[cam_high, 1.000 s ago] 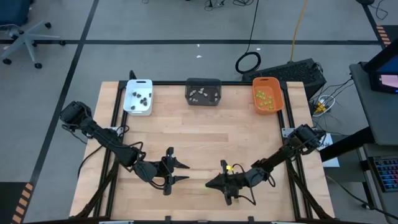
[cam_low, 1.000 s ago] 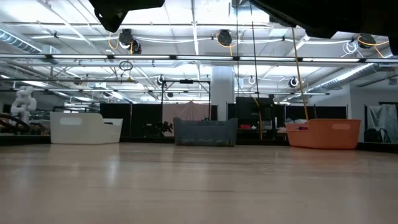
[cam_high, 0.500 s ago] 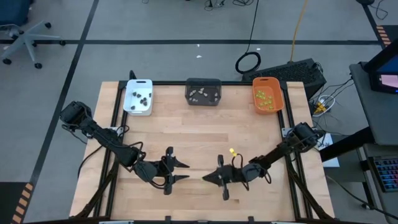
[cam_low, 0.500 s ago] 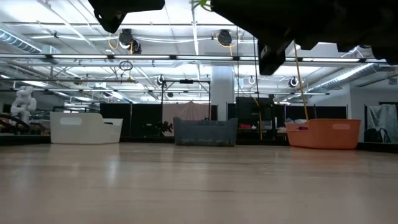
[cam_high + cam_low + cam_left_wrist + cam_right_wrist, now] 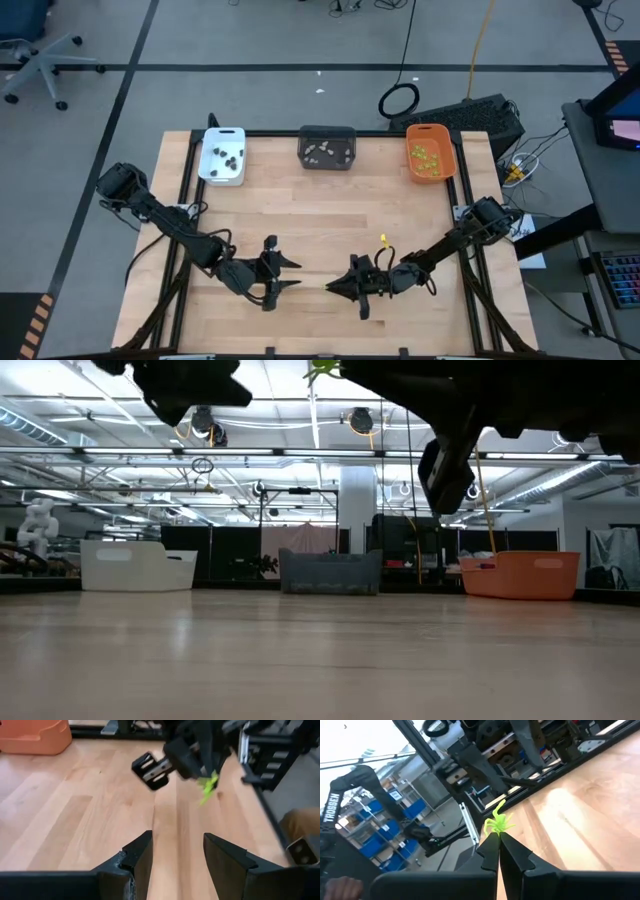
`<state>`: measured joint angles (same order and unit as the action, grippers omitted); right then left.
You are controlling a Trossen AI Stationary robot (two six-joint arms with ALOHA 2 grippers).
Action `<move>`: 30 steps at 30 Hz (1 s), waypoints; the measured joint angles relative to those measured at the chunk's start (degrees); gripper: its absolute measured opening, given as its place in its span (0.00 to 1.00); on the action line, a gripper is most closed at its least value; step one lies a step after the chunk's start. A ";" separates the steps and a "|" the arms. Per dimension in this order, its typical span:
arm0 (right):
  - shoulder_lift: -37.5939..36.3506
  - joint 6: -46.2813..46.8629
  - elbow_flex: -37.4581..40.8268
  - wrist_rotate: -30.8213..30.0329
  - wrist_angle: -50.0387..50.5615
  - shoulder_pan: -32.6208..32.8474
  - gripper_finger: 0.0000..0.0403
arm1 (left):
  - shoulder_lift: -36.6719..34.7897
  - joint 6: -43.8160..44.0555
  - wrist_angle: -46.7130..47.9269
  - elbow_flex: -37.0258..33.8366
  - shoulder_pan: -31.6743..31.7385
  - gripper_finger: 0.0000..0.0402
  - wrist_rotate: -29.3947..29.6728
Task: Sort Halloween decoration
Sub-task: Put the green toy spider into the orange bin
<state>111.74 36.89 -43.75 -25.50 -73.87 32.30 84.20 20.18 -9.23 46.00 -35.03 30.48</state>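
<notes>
Left gripper [image 5: 285,272] is waiting with fingers spread and empty; right gripper [image 5: 383,241] is pinching a lime green piece [image 5: 498,822].

You are carrying that piece above the wooden table [image 5: 300,225], mid-transfer. Going left to right, white tray [image 5: 222,156], dark grey tray [image 5: 327,147], orange tray [image 5: 430,155]: you will likely need the orange one, where the green pieces are lying.

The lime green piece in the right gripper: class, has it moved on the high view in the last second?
No. The lime green piece in the right gripper has barely moved.
</notes>
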 joint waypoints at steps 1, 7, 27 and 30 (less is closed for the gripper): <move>0.00 0.52 0.00 -0.01 0.00 0.09 0.00 | 0.00 -0.02 0.92 0.00 0.00 0.43 0.00; 0.00 0.96 0.00 -0.27 0.00 0.41 0.00 | 0.00 -2.93 2.12 0.00 0.00 0.43 0.02; -41.50 -3.62 0.09 -1.30 72.08 -5.51 0.00 | 0.00 -1.45 2.25 0.00 0.17 0.43 4.86; -50.27 -3.69 0.09 -7.39 81.98 -5.90 0.00 | 0.00 -1.13 2.25 0.00 0.17 0.43 5.70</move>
<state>61.48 33.19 -43.66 -32.89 8.12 26.40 84.20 19.05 -6.98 46.00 -34.85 36.18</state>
